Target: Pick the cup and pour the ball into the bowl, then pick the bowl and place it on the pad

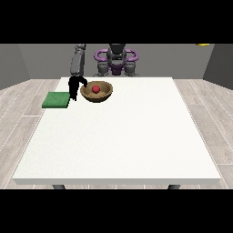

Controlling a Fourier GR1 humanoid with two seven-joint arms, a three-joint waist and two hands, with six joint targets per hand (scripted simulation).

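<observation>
We are seeing the black hand at the view's left (75,86) hanging over the white tabletop (118,136); whether its fingers are curled or gripping anything, we cannot tell. Just to the view's right of the hand, the brown wooden bowl (96,92) is holding the red ball (95,88). On the hand's other side, the flat green pad (56,100) is lying at the tabletop's edge.

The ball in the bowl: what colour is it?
Red. The ball lies inside the brown bowl, seen best in the front view.
</observation>
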